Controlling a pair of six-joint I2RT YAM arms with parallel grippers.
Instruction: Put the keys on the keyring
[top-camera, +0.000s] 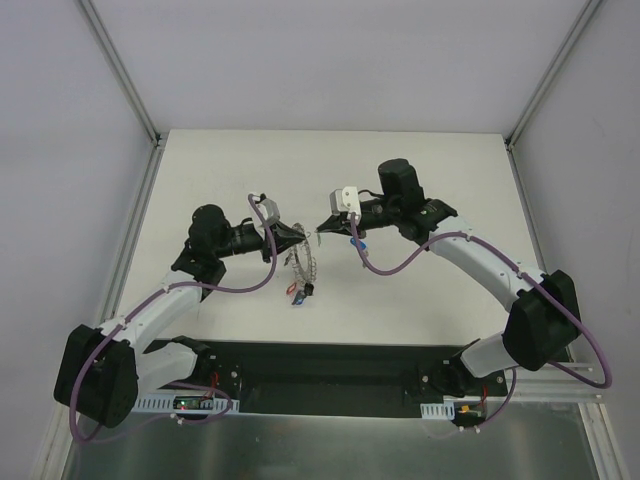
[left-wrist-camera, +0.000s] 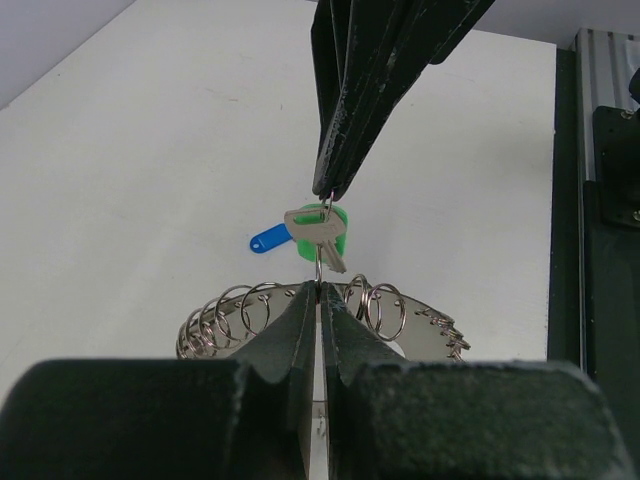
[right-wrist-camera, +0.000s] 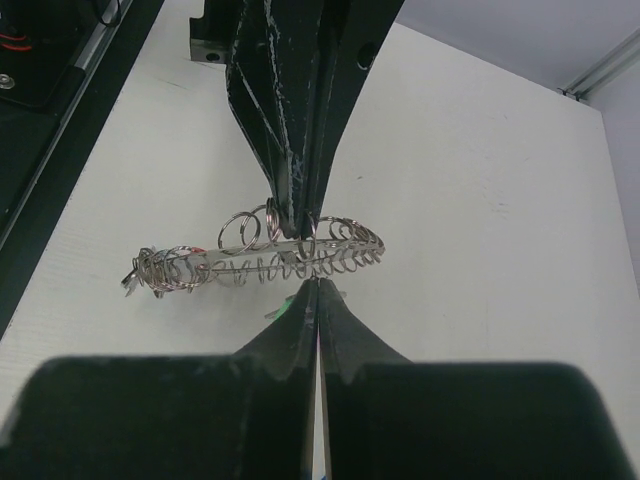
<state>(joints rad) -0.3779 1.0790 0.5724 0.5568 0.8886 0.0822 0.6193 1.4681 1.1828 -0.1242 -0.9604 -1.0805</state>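
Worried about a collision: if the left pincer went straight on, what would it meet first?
Probably the green-tagged key held by the right pincer, just past the keyring; depth unclear.

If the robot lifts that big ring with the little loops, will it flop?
The keyring probably stays stiff: the left tool pinches one spot, yet its band looks flat. Its loops likely swing, hanging loose along the rim. The green key, dangling under the right tool, probably swings too.

A: The keyring (right-wrist-camera: 230, 264)?
B: Polished silvery metal, with thin glinting wire loops.
A: And the keys (left-wrist-camera: 320, 236)?
B: Bare bright metal. The green tag (left-wrist-camera: 337, 222) and blue tag (left-wrist-camera: 268, 240) are glossy plastic. The surface (left-wrist-camera: 150, 150) is matt white and faintly grained.
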